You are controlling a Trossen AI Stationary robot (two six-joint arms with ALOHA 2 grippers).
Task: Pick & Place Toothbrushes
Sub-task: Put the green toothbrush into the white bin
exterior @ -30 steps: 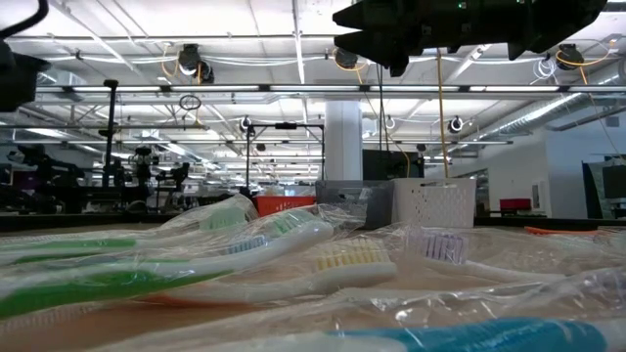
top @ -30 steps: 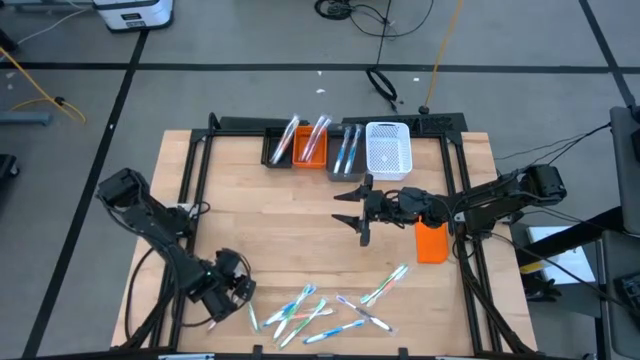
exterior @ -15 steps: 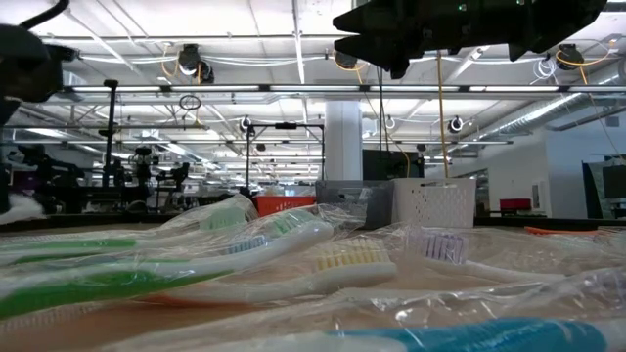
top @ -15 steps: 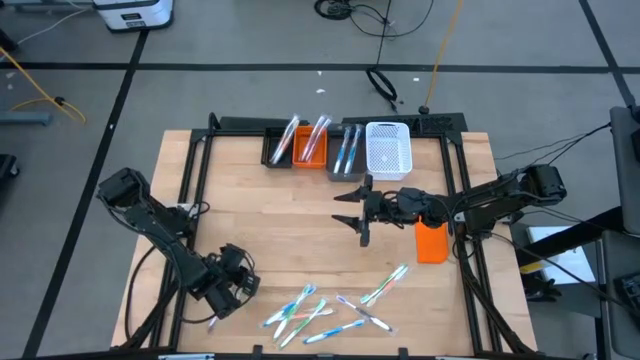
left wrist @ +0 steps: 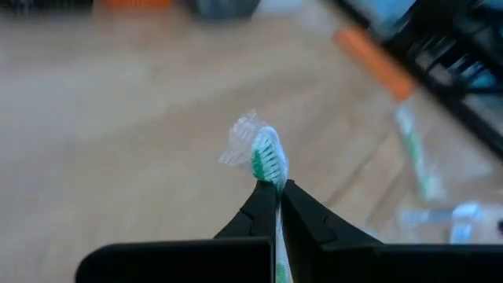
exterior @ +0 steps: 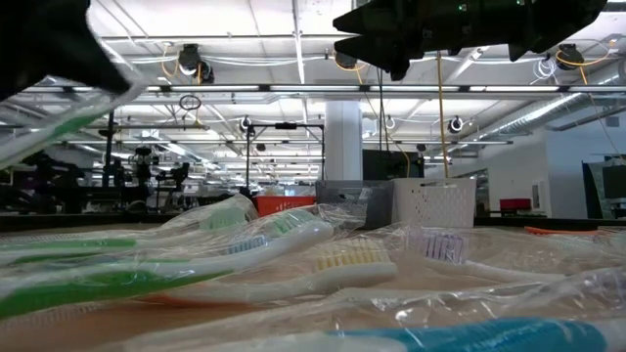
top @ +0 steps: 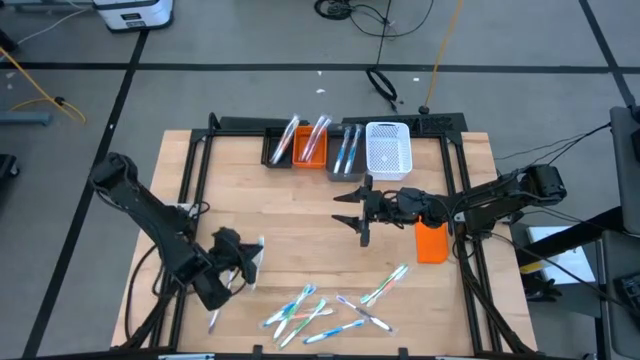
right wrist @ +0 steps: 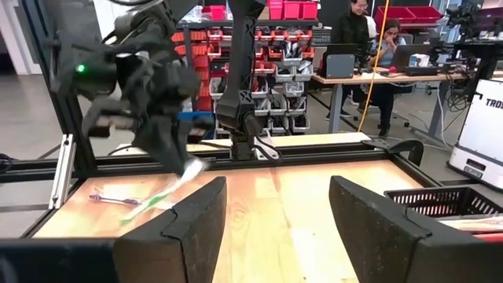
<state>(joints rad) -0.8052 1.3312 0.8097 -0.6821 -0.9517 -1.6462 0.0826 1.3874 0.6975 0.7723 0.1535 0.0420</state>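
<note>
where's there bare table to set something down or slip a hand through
Bare wood spans the table's middle, between the bins along the far edge and the loose toothbrushes at the near edge. The far left corner is also bare. It is crowded near the orange block and right gripper, and where the left gripper holds a green toothbrush.

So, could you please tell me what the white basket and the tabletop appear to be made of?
White basket: probably moulded plastic, judging by its matte look and the grid of small holes in its walls and floor. Tabletop: seemingly wood with a smooth pale finish, showing plank seams and grain.
</note>
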